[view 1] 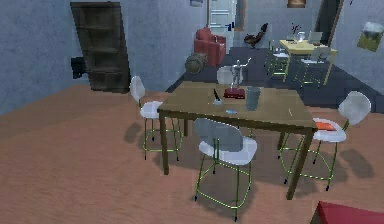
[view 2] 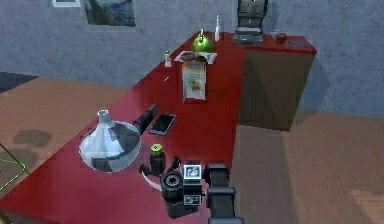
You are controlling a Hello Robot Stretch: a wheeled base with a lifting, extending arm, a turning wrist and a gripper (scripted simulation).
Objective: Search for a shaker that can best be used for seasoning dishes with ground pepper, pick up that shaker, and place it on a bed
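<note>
Counter: You see a long red counter (view 2: 225, 100) running along a grey wall in the arm side view
Arm: Your dark arm (view 2: 224, 205) rises from the bottom edge, two white marker squares at its far end
Gripper: Your gripper (view 2: 160, 178) shows at the counter's near end; its jaws are apart, but you cannot tell whether it holds anything
Shaker: The small dark shaker (view 2: 157, 153) with a green top stands upright on the counter, between the gripper's open fingers
Neighbours: A silvery funnel-shaped vessel (view 2: 108, 143) stands to the shaker's left; a flat dark phone (view 2: 162, 123) lies farther along
Far end: A pale box (view 2: 195, 76), a green kettle (view 2: 203, 42) and a slim white bottle (view 2: 218, 27) cluster there
Ahead: In the forward view you face a wooden dining table (view 1: 285, 105) ringed by white chairs (view 1: 225, 140), a dark bookcase (view 1: 100, 45) against the wall behind
</note>
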